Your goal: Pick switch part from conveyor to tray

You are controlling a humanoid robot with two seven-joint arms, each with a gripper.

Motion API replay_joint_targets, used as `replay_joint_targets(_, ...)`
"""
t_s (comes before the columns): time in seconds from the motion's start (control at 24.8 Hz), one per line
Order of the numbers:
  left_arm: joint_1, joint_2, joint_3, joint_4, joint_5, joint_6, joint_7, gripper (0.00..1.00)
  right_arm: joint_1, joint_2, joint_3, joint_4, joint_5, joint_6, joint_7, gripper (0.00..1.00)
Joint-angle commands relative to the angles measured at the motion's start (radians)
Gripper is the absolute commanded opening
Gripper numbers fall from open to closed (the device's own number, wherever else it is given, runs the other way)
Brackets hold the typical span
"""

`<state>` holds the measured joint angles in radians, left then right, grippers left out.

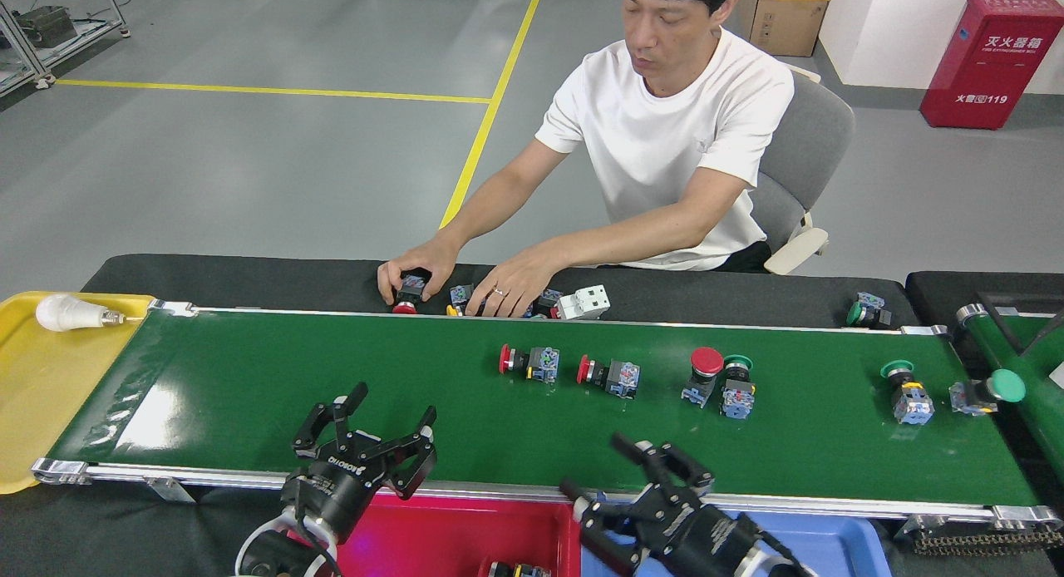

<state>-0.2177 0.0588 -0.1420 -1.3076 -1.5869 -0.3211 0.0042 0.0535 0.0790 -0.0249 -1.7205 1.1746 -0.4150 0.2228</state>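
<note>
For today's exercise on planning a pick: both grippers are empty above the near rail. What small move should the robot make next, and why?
Probably reach the right gripper forward toward the red-capped switch on the conveyor. Its jaws stand open and empty, and that switch lies almost straight ahead of it, apart from its neighbours. The left gripper is farther from any part.

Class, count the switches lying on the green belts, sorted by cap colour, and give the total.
Red-capped switches: 3
Green-capped switches: 3
Total: 6
</note>
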Motion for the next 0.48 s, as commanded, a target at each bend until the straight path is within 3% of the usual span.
replay_joint_targets(0.0,-0.048,-0.005,-0.027,0.03,-0.005,-0.003,0.003,1.0,0.009,-0.002,-0.038,-0.005,0.002,0.099,-0.129,0.78)
replay_joint_targets(0.12,-0.094,-0.011,-0.074,0.087,-0.007,0.008,0.007,1.0,0.071,-0.002,-0.053,-0.011,0.008,0.209,-0.172,0.78)
replay_joint_targets(0.28,-0.164,-0.039,-0.088,0.188,-0.048,0.042,0.01,1.0,0.149,0.01,-0.052,-0.011,0.109,0.317,-0.189,0.82)
replay_joint_targets(0.44,-0.253,-0.062,-0.08,0.31,-0.053,0.053,0.014,1.0,0.184,0.015,-0.05,-0.011,0.122,0.348,-0.217,0.83)
